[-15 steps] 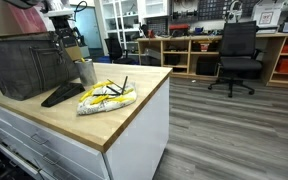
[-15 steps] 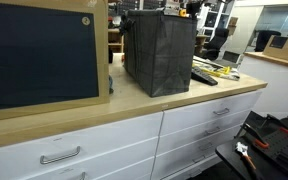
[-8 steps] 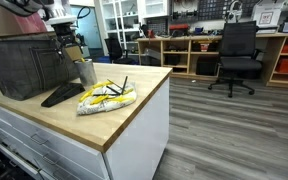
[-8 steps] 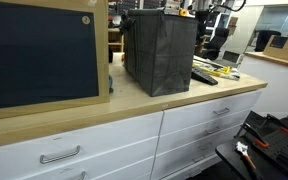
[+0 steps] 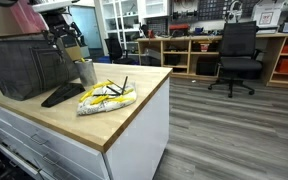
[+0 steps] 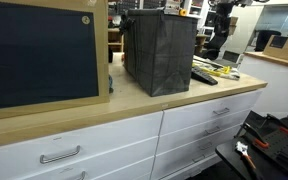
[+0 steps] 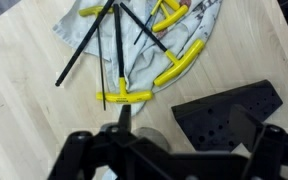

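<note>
My gripper [image 5: 68,50] hangs high above a grey metal cup [image 5: 86,72] on the wooden counter [image 5: 134,115]. In the wrist view the jaws [image 7: 169,160] look spread and empty, with the cup's rim [image 7: 149,140] far below them. A pale cloth [image 5: 106,98] with yellow-handled and black tools lies in front of the cup, also in the wrist view [image 7: 144,40]. A black perforated plate [image 7: 229,115] lies beside the cup [image 5: 62,95]. The arm also shows in an exterior view [image 6: 220,38].
A large dark mesh basket [image 5: 24,65] stands next to the cup and hides it in an exterior view [image 6: 159,50]. A framed dark board [image 6: 39,55] stands on the counter. A black office chair [image 5: 236,55] and shelves [image 5: 184,50] stand across the floor.
The arm's upper part has swung a little to the right in an exterior view; the gripper stays over the cup. The objects on the counter have not moved.
</note>
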You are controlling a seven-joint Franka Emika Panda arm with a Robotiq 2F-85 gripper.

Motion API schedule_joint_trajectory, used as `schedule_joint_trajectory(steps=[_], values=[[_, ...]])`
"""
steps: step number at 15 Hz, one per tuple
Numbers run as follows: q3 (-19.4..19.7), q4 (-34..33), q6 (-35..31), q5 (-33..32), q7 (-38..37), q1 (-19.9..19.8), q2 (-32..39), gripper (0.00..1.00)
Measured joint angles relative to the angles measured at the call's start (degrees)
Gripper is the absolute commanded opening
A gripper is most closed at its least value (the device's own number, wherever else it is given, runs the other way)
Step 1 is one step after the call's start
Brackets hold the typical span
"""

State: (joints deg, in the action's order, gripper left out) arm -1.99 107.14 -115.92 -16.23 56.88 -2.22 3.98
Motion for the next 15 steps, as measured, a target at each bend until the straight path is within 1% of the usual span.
schedule_joint_trajectory(steps=[2, 4, 7, 8, 10, 12, 15], values=[[1.7, 2.72, -1.02, 1.2, 3.96, -0.77, -2.47, 1.0], [4.29, 3.84, -1.05, 4.58, 10.3, -2.19, -3.49, 1.0], [8.48, 3.85, -0.79, 9.8, 20.58, -5.05, -3.72, 1.0], [9.16, 2.85, -0.63, 11.54, 22.56, -5.62, -3.11, 1.0], [8.76, -2.55, 1.34, 13.25, 22.76, -5.44, 0.54, 1.0], [7.24, -8.74, 4.09, 13.22, 22.07, -4.47, 4.93, 1.0], [5.67, -15.98, 8.21, 12.92, 22.0, -3.97, 9.95, 1.0]])
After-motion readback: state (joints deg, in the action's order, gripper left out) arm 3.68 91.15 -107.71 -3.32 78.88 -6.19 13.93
